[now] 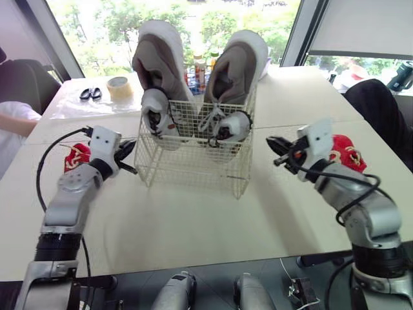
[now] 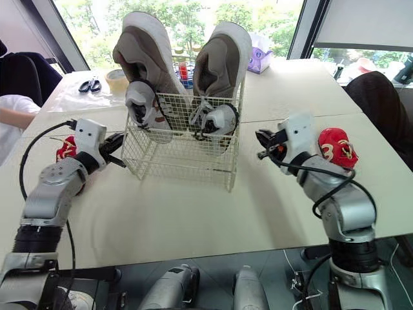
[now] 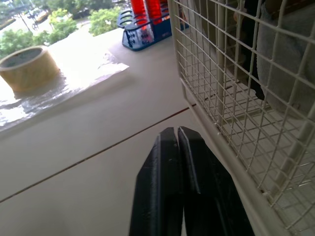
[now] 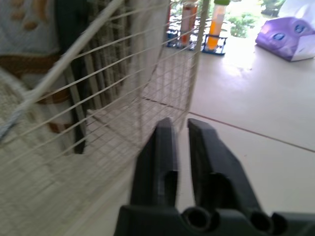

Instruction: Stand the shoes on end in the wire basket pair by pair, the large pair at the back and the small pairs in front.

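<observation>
Two pairs already stand on end in the wire basket [image 1: 193, 165], which sits in the middle of the counter [image 1: 193, 226]. The large pair is at the back, left large shoe [image 1: 158, 58] and right large shoe [image 1: 235, 64], both toe-down with their white soles rising well above the rim. In front of them, inside the same basket, is a small grey pair: one small grey shoe [image 1: 155, 115] on the left and the other small grey shoe [image 1: 230, 126] on the right, each leaning against the big shoe behind it.

One small pair is left, judging by what lies outside. A left red shoe [image 1: 76, 157] rests on the counter just beside the left arm, and a right red shoe [image 1: 346, 154] lies on the counter close behind the right arm, the two well apart on either side of the basket.

The left end effector [image 3: 176, 135] is clenched on nothing, its fingers pressed together, hovering low just beside the basket's left wall. The right end effector [image 4: 179, 123] is empty too, its fingers parted by a narrow gap, pointing at the basket's right wall from near by.

By my reckoning the task is about two thirds done. What remains is fetching both red shoes and standing them in the front row.
</observation>
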Controlling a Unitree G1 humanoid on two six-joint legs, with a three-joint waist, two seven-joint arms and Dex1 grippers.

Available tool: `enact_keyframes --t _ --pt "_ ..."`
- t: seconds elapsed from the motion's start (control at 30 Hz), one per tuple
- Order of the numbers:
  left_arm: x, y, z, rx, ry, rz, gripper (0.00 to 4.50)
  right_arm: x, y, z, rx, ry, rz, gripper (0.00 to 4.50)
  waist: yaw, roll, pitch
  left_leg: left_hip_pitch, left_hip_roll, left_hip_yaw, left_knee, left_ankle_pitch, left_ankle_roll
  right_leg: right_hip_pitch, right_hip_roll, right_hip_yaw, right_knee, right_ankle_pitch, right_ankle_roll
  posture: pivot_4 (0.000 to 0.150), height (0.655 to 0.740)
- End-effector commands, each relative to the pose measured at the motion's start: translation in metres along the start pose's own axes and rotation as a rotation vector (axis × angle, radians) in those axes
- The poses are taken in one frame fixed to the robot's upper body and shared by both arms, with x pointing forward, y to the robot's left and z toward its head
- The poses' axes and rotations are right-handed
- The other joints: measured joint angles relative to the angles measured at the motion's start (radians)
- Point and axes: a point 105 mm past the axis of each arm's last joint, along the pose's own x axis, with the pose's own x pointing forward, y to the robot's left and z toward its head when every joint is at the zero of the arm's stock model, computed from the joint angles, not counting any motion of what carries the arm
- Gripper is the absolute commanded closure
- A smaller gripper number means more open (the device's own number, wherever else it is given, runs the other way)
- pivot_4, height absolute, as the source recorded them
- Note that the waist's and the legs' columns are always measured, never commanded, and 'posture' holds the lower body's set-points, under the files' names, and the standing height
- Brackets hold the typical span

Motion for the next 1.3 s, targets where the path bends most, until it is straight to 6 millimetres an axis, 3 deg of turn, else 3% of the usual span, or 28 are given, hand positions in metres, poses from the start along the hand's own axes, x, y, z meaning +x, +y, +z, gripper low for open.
enact_keyframes --t 0.03,0.3,0.47,0.6,0.7,0.8,0.93,1.03,1.3 --pt "-0.006 -0.014 0.019 0.017 -0.061 -0.080 4.50 0.007 0.013 0.008 -0.006 -0.034 0.062 4.49 0.000 0.000 0.000 0.000 0.000 0.000 0.000 0.000 0.000 0.000 0.000 0.000 0.000 0.000 0.000 0.150 0.7400" --pt "-0.025 -0.036 0.011 0.001 0.005 -0.198 4.50 0.020 0.027 0.011 0.011 -0.047 0.164 4.49 -0.007 0.000 0.000 0.000 0.000 0.000 0.000 0.000 0.000 0.000 0.000 0.000 0.000 0.000 0.000 0.150 0.7400" --pt "-0.029 -0.028 0.007 0.006 0.032 -0.163 4.50 0.023 0.028 0.012 -0.006 -0.038 0.190 4.49 -0.009 0.000 0.000 0.000 0.000 0.000 0.000 0.000 0.000 0.000 0.001 0.000 0.001 0.000 0.000 0.150 0.7400" --pt "-0.038 -0.009 0.013 -0.006 0.046 -0.142 4.50 0.005 0.008 0.010 -0.066 0.005 0.127 4.49 -0.017 0.000 0.000 0.000 0.000 0.000 -0.001 0.000 0.000 -0.001 0.001 0.000 0.001 0.000 0.000 0.150 0.7400" --pt "-0.050 -0.003 0.028 -0.066 0.040 -0.202 4.50 -0.017 -0.012 0.024 -0.082 0.000 0.076 4.49 -0.016 0.000 0.000 0.000 0.000 -0.001 -0.001 0.000 0.000 0.000 0.000 0.000 0.000 0.000 0.000 0.150 0.7400" --pt "-0.062 -0.006 0.051 -0.109 -0.001 -0.325 4.50 -0.036 -0.030 0.043 -0.114 -0.004 0.024 3.62 -0.018 0.000 0.000 0.000 0.000 -0.001 0.000 0.000 0.000 0.000 0.000 0.000 0.000 0.000 0.000 0.150 0.7400" --pt "-0.066 -0.016 0.079 -0.179 -0.051 -0.503 4.50 -0.053 -0.055 0.056 -0.155 0.019 -0.065 1.54 -0.017 0.000 0.000 0.000 0.000 -0.001 0.000 0.000 0.000 0.001 0.000 -0.001 0.000 0.000 0.000 0.150 0.7400" --pt "-0.066 -0.036 0.104 -0.218 -0.109 -0.667 4.50 -0.066 -0.086 0.049 -0.151 0.079 -0.174 0.06 -0.016 0.000 0.001 0.000 0.000 -0.001 0.000 0.000 0.000 0.001 0.000 -0.002 0.000 0.000 0.000 0.150 0.7400" --pt "-0.067 -0.087 0.126 -0.219 -0.176 -0.912 4.50 -0.098 -0.152 -0.002 -0.053 0.266 -0.428 0.06 -0.023 0.000 0.001 0.000 0.000 0.000 0.000 0.000 0.001 0.002 0.000 -0.001 -0.002 0.000 0.000 0.150 0.7400"
